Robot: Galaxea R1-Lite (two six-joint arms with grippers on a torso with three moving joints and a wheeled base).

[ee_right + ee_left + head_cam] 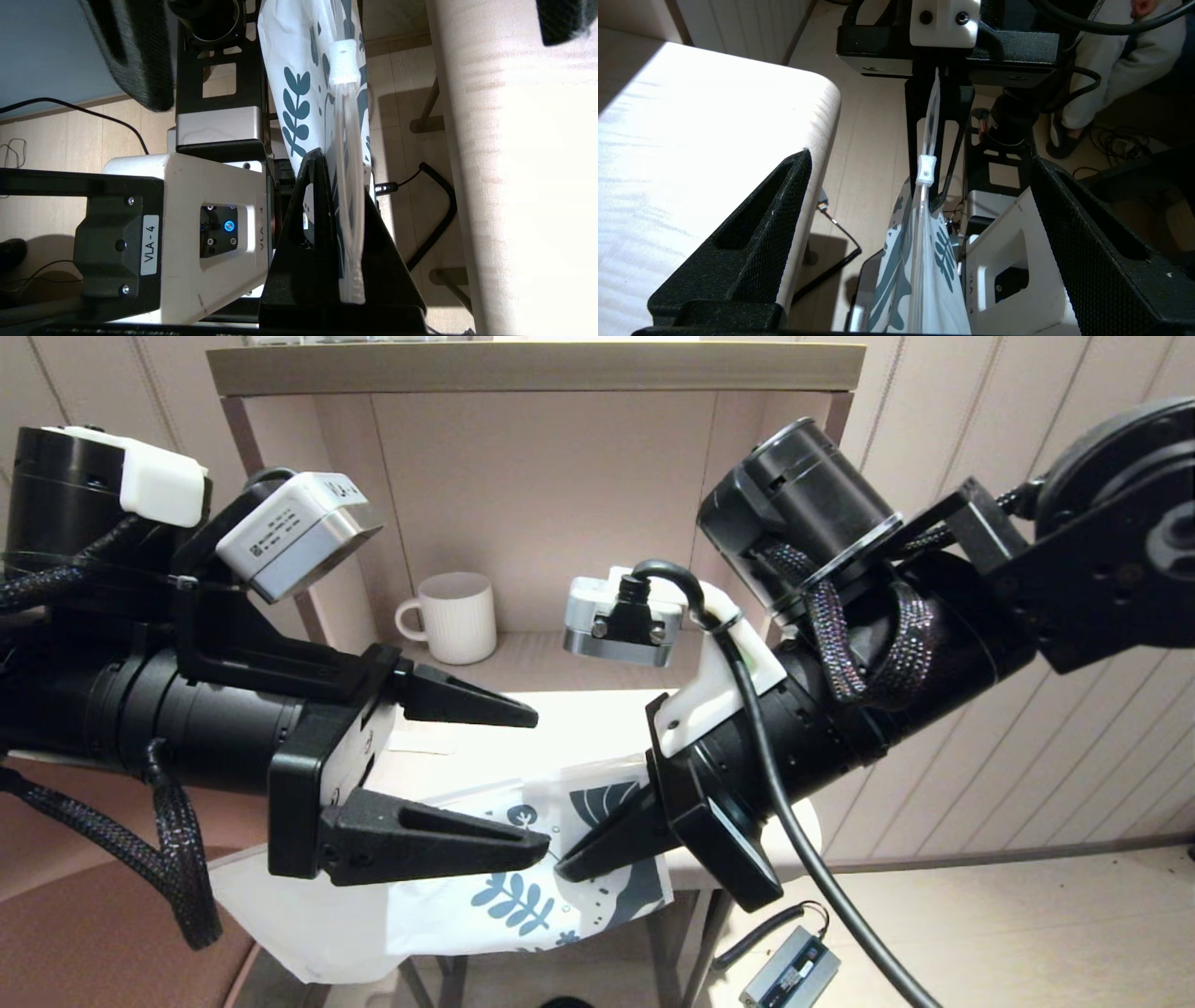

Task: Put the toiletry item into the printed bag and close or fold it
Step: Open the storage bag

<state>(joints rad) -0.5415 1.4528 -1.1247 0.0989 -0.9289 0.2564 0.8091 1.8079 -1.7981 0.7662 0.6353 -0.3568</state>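
Centre frame, the right gripper alone pinches the printed bag by its zip edge (slider apparently mid-strip); the left gripper, 2 fingers spread, holds nothing, so the bag could slip.

Right pincer clamped on printed bag

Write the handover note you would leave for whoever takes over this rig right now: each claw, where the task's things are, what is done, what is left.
Left claw: open, holding nothing, level with the bag's zip edge.
Right claw: shut on the printed bag at its zip strip, holding it off the table's front edge.
Zip slider: sits partway along the strip.
Comb: not visible; cannot tell whether it is inside.
Left: confirm the comb is in, then run the slider to close.
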